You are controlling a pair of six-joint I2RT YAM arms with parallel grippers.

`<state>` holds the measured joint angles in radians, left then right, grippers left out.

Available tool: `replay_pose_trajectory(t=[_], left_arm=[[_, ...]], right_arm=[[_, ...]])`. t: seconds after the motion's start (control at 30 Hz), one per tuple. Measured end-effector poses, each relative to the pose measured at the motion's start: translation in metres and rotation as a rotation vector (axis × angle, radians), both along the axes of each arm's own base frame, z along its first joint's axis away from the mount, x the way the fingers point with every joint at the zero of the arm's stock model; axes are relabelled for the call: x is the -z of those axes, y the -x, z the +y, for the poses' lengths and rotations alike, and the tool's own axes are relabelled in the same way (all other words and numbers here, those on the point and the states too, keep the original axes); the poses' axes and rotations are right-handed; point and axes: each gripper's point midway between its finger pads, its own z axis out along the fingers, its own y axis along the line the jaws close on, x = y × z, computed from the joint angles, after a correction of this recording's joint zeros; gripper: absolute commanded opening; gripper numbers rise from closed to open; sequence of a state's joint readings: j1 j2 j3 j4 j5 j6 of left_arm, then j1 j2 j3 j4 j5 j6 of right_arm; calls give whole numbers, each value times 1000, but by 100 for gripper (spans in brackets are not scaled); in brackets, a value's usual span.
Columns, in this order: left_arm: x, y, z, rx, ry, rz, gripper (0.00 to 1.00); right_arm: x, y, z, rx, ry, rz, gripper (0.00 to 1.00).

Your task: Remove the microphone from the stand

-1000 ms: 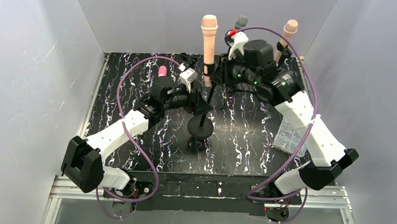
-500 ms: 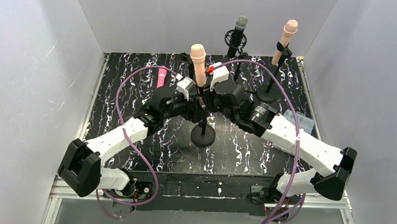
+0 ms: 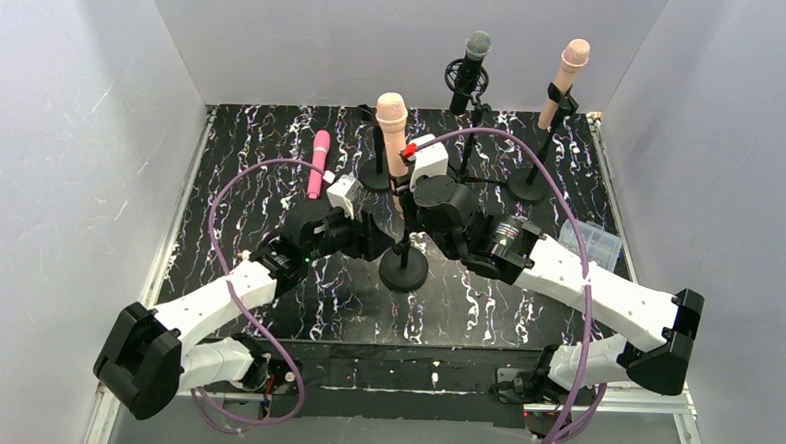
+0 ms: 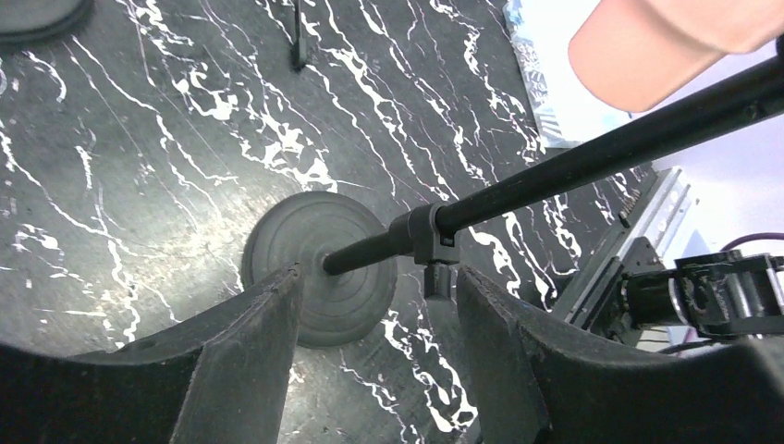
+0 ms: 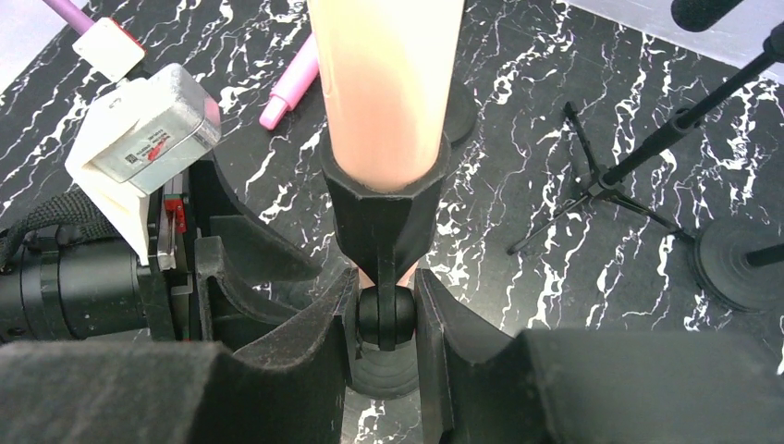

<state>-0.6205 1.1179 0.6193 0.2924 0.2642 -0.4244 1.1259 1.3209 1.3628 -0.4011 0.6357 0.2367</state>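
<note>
Right gripper [image 5: 386,319] clamps the black round-based metal stand [image 4: 430,231] beneath the peach cylindrical microphone [image 5: 386,83]; left gripper [image 4: 379,277], half open, is just short of it.

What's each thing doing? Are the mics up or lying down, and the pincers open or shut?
Near peach microphone: upright in its clip.
Near stand: standing on its base.
Right pincer: shut on the near stand, under the clip.
Left pincer: open beside the pole.
Black microphone: held up in its stand.
Far peach microphone: held up in its stand.
Pink microphone: lying flat.
</note>
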Motion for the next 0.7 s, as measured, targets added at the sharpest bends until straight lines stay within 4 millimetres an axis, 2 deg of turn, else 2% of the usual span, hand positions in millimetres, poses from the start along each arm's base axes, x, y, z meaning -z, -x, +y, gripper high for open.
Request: replay_pose_trajectory(t=[0.33, 0.53, 0.7], left_arm=[[7, 3, -20, 5, 123, 160, 54], [3, 5, -24, -6, 185, 211, 49], [10, 9, -27, 0, 199, 265, 49]], right_arm=[[2, -3, -7, 48, 5, 2, 1], [2, -5, -10, 59, 3, 5, 1], [3, -10, -13, 72, -5, 12, 1]])
